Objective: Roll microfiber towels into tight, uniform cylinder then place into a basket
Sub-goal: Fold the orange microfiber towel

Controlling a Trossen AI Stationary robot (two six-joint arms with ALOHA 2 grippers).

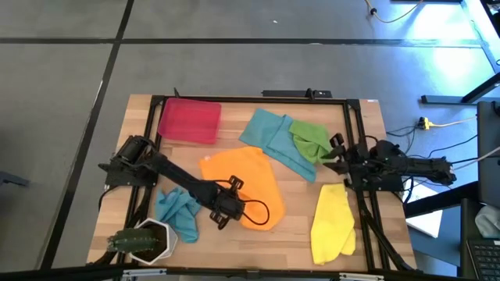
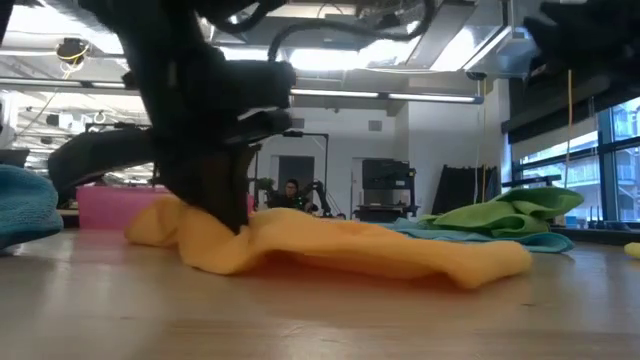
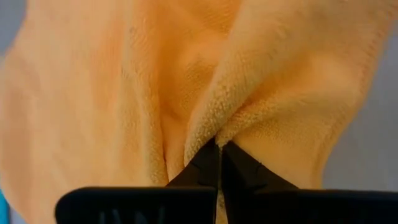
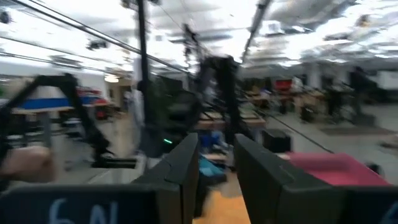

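Left gripper (image 1: pixel 222 209) sits clenched on the near-left edge of the orange towel (image 1: pixel 248 187) in the high view, arm reaching in from the table's left side; the towel lies spread mid-table w/ a black cable looped on its near part. Red basket (image 1: pixel 190 120) is at the far left, apart from the orange towel. A teal towel (image 1: pixel 273 140) lies far-centre w/ the green towel (image 1: pixel 312 140) overlapping its right end; a 2nd teal towel (image 1: pixel 178 212) is bunched near-left beside a white plant pot (image 1: pixel 148 240); yellow towel (image 1: pixel 333 222) lies near-right. Right gripper (image 1: pixel 337 158) is at the right side, by the green towel, nothing in it. Low view: left gripper (image 2: pixel 222 205) presses down into the orange towel (image 2: pixel 340 250), which humps up on the table (image 2: pixel 300 320); basket (image 2: pixel 110 206) shows pink behind it, green towel (image 2: pixel 505 213) off to the right. Left wrist view: fingertips (image 3: pixel 208 163) pinched tight on a fold of orange towel (image 3: pixel 124 93). Right wrist view: right gripper (image 4: pixel 216 160) has its jaws slightly parted, empty, w/ the basket (image 4: pixel 333 168) ahead past them.
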